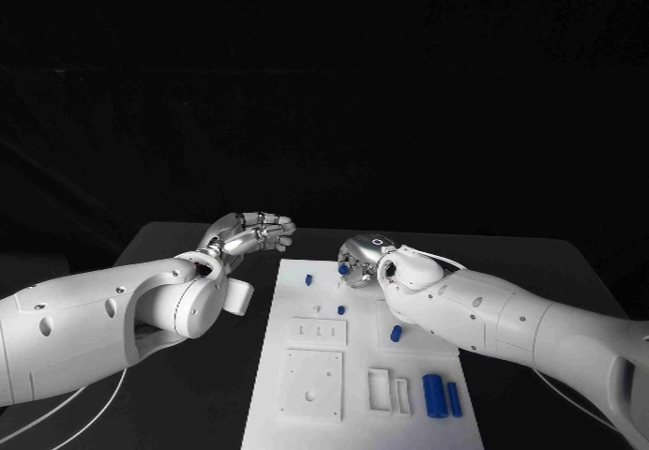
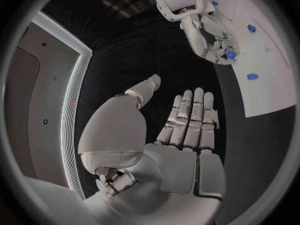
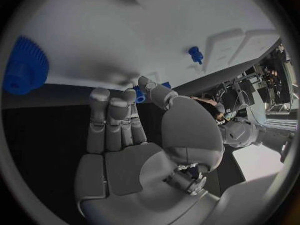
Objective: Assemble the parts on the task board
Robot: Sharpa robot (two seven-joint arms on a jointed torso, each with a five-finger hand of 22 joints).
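Note:
The white task board (image 1: 354, 375) lies in the middle of the black table. My right hand (image 1: 365, 260) is down at its far end and pinches a small blue part (image 1: 343, 269) between thumb and a finger; the same part shows at the fingertips (image 3: 139, 94) and from the left wrist (image 2: 231, 54). My left hand (image 1: 251, 233) hangs off the board's far left corner, fingers apart and holding nothing (image 2: 187, 125). Loose blue parts lie on the board: a peg (image 1: 309, 278), a small piece (image 1: 341, 309), a larger one (image 1: 397, 332).
Two long blue pieces (image 1: 434, 395) (image 1: 455, 399) lie near the board's near right corner, beside white rectangular frames (image 1: 380, 389). A blue gear (image 3: 25, 65) sits on the board near my right hand. Bare black table (image 1: 176, 253) flanks the board.

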